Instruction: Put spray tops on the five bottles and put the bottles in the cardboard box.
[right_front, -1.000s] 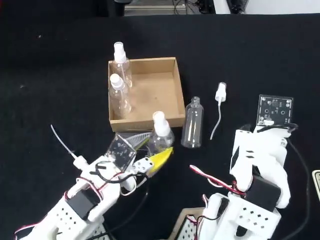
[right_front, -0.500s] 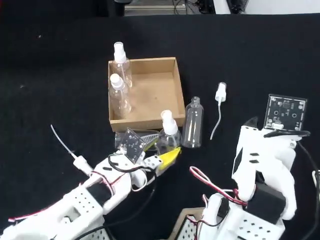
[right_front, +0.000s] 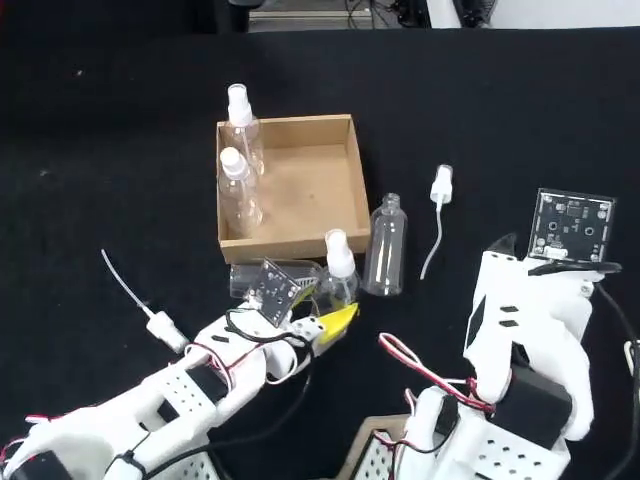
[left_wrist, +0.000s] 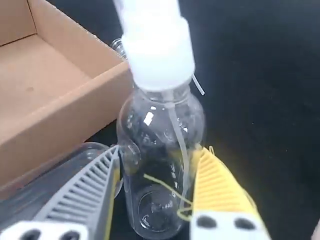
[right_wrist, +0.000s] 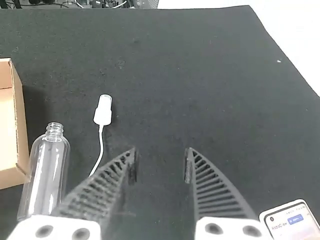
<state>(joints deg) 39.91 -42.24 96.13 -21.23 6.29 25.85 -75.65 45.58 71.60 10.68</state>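
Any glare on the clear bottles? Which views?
Left wrist view: small white glints on the capped bottle, its spray top near blown out. High view: thin streaks along the uncapped bottle. Right wrist view: faint glints on it, nothing harsh.

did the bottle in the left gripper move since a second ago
Yes. The capped bottle in the left gripper shifted right along the cardboard box, toward the uncapped bottle.

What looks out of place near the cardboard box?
One clear bottle lies on its side just outside the front wall of the cardboard box, beside the capped bottle held in the left gripper. Except for the uncapped one, the other bottles stand upright. I cannot tell whether it has a spray top.
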